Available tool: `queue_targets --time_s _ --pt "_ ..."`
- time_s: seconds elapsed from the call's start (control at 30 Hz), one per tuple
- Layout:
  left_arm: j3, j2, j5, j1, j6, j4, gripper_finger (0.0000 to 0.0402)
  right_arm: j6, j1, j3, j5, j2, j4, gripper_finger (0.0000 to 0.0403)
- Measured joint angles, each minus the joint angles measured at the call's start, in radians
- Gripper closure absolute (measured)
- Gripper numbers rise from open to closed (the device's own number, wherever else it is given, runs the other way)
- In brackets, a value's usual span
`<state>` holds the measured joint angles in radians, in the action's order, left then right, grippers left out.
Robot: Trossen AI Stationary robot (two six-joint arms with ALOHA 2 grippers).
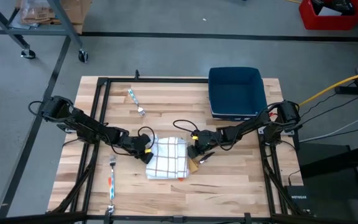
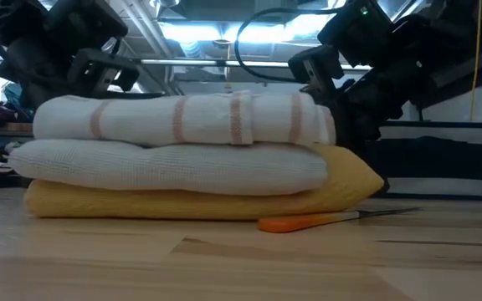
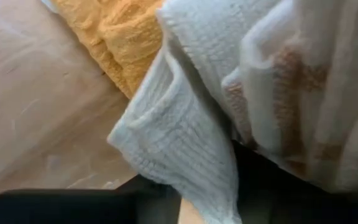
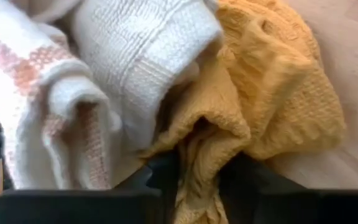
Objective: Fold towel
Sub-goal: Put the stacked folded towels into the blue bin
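Note:
A folded stack lies at the middle of the table. A white towel (image 1: pixel 166 155) with red-brown checks is on top, a white knit layer (image 2: pixel 174 167) is under it, and a yellow layer (image 2: pixel 191 202) rests on the wood. My left gripper (image 1: pixel 143 151) stands at the stack's left end, slanting down. In its wrist view the white knit edge (image 3: pixel 191 155) lies between its parted fingers. My right gripper (image 1: pixel 196 151) stands at the right end, with a yellow fold (image 4: pixel 201 149) between its parted fingers. My left gripper has the white knit edge (image 3: pixel 204 180) lying between its two fingers, which come slanting down from the table's left; whether they still touch it I cannot tell. My right gripper has the yellow fold (image 4: pixel 197 174) between its fingers, coming slanting down from the right; touch cannot be told. The stack lies flat on the table.
An orange-handled utensil (image 2: pixel 308 221) lies on the wood in front of the stack's right end. A fork (image 1: pixel 135 101) lies at the far left, another utensil (image 1: pixel 112 177) at the near left. A blue bin (image 1: pixel 237 92) stands at the far right.

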<state>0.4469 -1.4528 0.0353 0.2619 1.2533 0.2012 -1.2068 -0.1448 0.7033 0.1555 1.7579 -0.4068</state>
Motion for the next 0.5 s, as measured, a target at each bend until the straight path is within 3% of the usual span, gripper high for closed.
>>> queue_targets --time_s 0.23,0.5 --pt "0.000 0.000 0.006 0.000 0.078 -0.006 0.0236 -0.057 0.000 0.000 0.016 0.000 0.046 0.0250" --pt "0.001 -0.003 -0.001 0.015 0.189 -0.007 0.0223 -0.080 0.000 -0.001 0.020 0.000 0.118 0.0242"
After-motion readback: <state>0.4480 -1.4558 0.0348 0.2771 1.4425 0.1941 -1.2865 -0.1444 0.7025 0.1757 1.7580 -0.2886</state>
